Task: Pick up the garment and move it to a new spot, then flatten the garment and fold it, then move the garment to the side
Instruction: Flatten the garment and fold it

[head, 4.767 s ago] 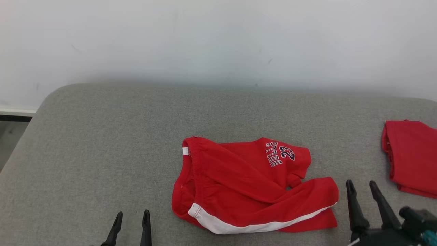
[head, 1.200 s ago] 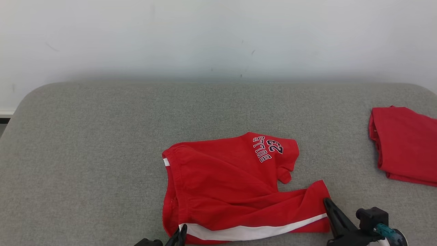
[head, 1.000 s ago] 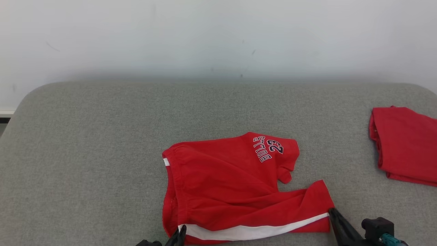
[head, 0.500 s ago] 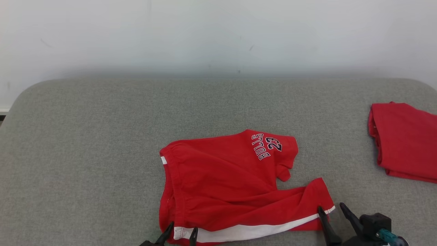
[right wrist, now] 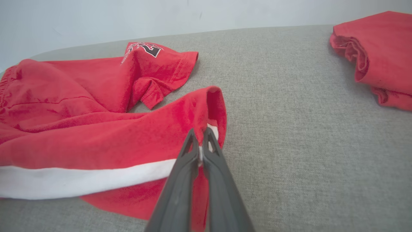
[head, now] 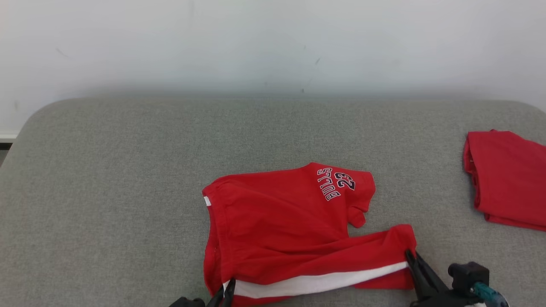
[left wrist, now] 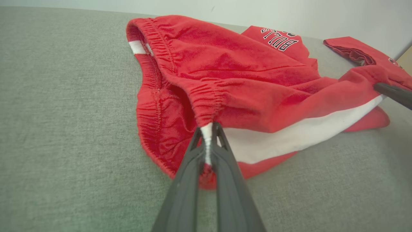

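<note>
Pinching red shorts [head: 290, 230] at lower centre, the left gripper [head: 227, 293] clamps the waistband corner and the right gripper [head: 409, 255] clamps the leg hem.

The only writing that can be read is the lettering [head: 337, 184] on the red garment [head: 281, 230]: the word BULLS with the number 23 beside it, in dark block characters edged in white. It sits on the garment's far right corner, the part lying closest to the far edge of the bench [head: 128, 170]. In the head view it stands sideways and slanted (read it from the right side). The left wrist view shows BULLS upside down, the number mostly hidden. The right wrist view shows only part of the 23.
</note>
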Tool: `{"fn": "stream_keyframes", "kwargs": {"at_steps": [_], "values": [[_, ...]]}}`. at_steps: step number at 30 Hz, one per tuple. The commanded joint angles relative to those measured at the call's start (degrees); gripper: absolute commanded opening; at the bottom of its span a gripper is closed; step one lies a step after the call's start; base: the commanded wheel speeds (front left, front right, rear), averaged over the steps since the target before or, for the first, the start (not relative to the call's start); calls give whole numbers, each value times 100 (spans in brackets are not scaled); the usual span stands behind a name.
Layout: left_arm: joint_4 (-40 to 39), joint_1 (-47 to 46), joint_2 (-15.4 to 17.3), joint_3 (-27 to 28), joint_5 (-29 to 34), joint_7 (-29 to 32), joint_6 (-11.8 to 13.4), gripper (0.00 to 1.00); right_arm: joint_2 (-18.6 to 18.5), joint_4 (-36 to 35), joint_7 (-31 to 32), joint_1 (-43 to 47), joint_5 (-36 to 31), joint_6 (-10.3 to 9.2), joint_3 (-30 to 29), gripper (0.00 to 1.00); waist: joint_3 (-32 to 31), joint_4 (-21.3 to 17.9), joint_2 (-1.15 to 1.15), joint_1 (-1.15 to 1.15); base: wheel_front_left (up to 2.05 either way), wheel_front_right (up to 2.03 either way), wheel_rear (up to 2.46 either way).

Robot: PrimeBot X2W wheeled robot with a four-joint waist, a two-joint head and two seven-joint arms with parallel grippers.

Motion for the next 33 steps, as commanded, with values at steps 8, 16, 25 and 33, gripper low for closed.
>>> {"fn": "stream_keyframes", "kwargs": {"at_steps": [8, 16, 25, 33], "values": [[-432, 122, 60, 144, -2, -9, 13, 0, 9, -393, -6, 334, 210, 6, 20, 0, -64, -39, 0, 0, 0, 0, 0], [-637, -1614, 754, -390, -139, 94, 13, 0, -328, -710, 440, -921, 894, 6, 414, 0, 385, -1, 0, 0, 0, 0, 0], [-390, -5404, 1699, -818, -1713, 1205, 13, 0, -362, -424, 1813, -4347, 2080, 6, 234, 0, 1647, -130, 0, 0, 0, 0, 0], [503, -8356, 1828, -1157, -2568, 1700, 15, 0, -115, 838, 2412, -7385, 2245, 6, -224, 0, 2569, -219, 0, 0, 0, 0, 0]]}}
